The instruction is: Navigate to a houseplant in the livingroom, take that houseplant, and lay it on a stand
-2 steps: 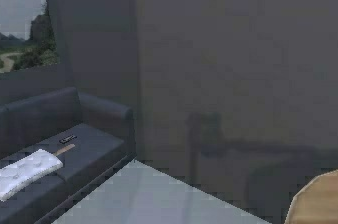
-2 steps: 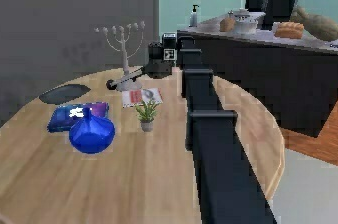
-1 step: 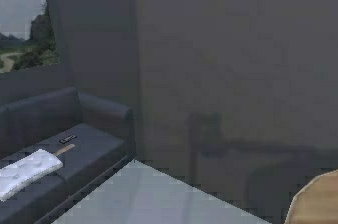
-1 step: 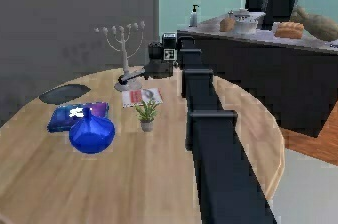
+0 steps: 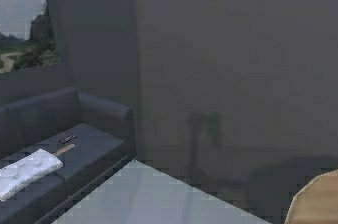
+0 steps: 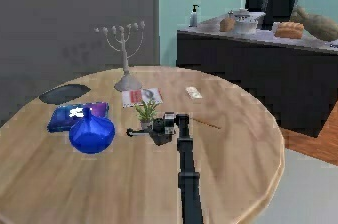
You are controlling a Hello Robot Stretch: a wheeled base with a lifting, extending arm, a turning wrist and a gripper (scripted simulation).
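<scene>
Flanking houseplant: blue vase, candelabra

A lived-in home is shown, with a sitting area and a kitchen close together. A dark sofa is set along the wall beneath a landscape picture. A round wooden table is seen, with a silver candelabra stood near its far edge. Beyond it, a dark kitchen counter is laid with a bread loaf and a pump bottle along its top.
</scene>
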